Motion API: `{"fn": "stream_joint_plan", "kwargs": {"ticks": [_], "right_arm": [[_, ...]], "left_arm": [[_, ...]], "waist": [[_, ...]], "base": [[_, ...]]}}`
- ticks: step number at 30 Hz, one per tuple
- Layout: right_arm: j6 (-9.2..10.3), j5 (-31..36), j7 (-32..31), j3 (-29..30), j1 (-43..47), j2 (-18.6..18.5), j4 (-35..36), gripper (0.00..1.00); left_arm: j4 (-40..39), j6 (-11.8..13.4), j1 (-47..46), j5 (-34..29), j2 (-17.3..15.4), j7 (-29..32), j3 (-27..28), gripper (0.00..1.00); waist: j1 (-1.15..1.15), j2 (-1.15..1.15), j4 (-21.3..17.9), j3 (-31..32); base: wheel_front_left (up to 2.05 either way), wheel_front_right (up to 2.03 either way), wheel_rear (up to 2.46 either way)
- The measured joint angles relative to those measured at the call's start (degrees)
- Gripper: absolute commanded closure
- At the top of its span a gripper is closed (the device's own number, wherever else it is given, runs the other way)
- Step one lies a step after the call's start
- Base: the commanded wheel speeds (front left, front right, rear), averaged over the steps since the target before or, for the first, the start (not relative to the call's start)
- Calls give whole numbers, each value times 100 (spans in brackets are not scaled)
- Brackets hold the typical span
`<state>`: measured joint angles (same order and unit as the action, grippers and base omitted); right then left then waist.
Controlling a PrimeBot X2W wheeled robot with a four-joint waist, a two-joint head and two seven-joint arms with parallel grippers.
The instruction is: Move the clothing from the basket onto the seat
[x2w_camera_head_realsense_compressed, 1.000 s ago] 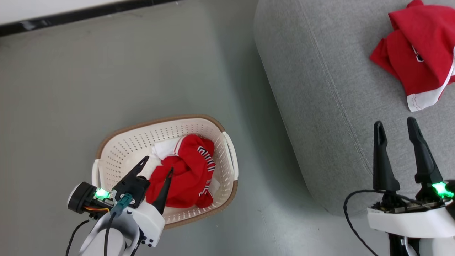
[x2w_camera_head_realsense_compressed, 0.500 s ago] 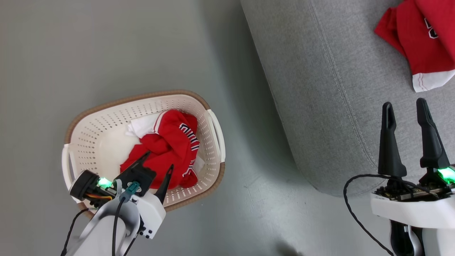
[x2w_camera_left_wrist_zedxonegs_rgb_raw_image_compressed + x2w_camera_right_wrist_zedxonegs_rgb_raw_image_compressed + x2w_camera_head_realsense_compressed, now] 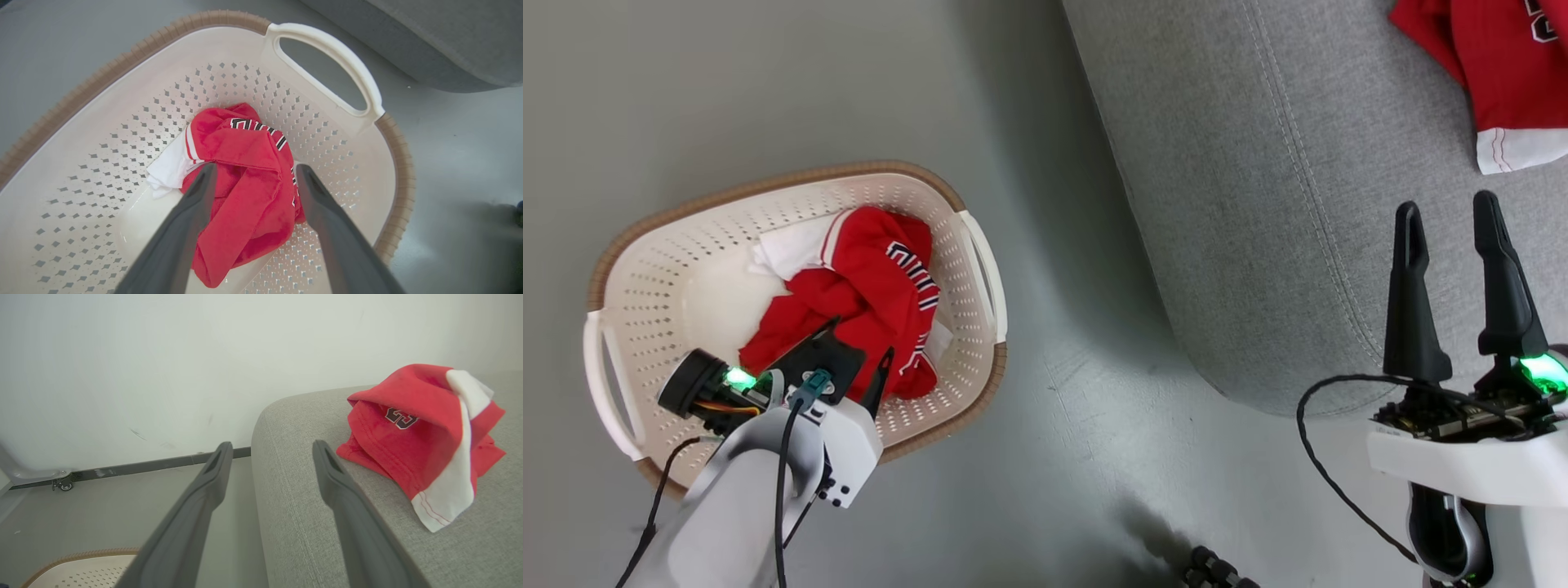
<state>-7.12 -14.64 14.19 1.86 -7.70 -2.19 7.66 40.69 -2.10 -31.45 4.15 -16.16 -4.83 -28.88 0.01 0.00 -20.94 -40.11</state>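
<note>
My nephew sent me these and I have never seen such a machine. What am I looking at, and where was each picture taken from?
It is a wheeled robot with two arms, each ending in a two-fingered claw. One picture looks down from a camera on its head; the other two come from cameras on its wrists, looking along the dark fingers. On the grey floor stands a cream laundry basket holding one crumpled red garment. The left claw hangs open over it, gripping nothing yet. To the right is a large grey seat, where a second red garment already lies. The right claw is open and empty, near the seat's edge.
</note>
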Motion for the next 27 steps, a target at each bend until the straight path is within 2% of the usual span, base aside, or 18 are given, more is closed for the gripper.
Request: {"fn": "stream_joint_plan", "kwargs": {"ticks": [9, 27], "right_arm": [[0, -265, 1, -135, -325, 2, 12, 0], [0, -461, 2, -198, -543, 3, 97, 0]], "left_arm": [[385, -69, -272, -137, -84, 191, -23, 0], [927, -7, -695, -247, -162, 489, -36, 0]], "waist": [[0, 0, -225, -394], [0, 0, -609, -866]], "base": [[0, 0, 0], [0, 0, 0]]}}
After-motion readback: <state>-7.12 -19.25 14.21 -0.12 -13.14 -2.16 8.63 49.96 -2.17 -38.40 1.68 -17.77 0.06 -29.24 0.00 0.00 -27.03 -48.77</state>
